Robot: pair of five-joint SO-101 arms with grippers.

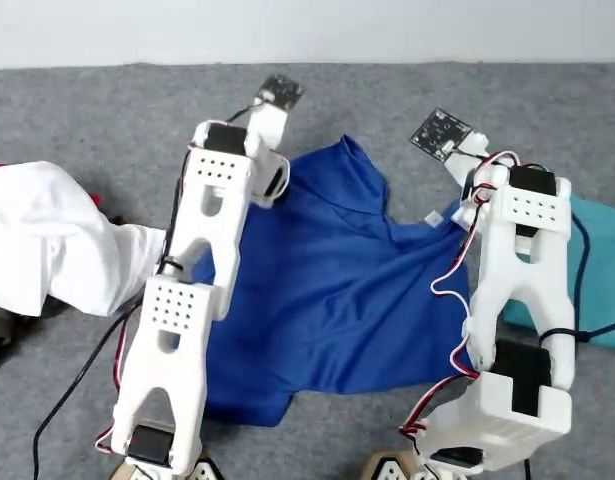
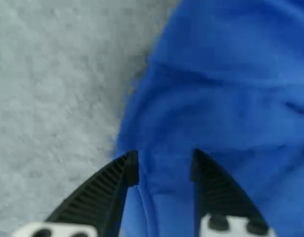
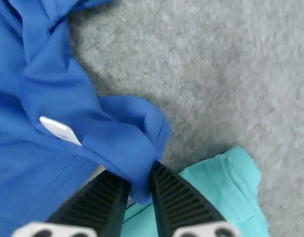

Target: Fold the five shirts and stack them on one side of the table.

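A blue shirt [image 1: 337, 290] lies spread and rumpled across the middle of the grey table [image 1: 107, 110], between the two arms. The left gripper [image 2: 164, 165] sits at the shirt's far left edge with its jaws partly open. They straddle a fold of the blue cloth but haven't closed on it. The right gripper [image 3: 141, 180] is at the shirt's far right corner, jaws narrow and pinching a bunched bit of the blue fabric, close to a small white tag [image 3: 60, 131]. A teal shirt [image 1: 602, 260] lies just under and beside that arm. A white shirt [image 1: 47, 235] is heaped at the table's left side.
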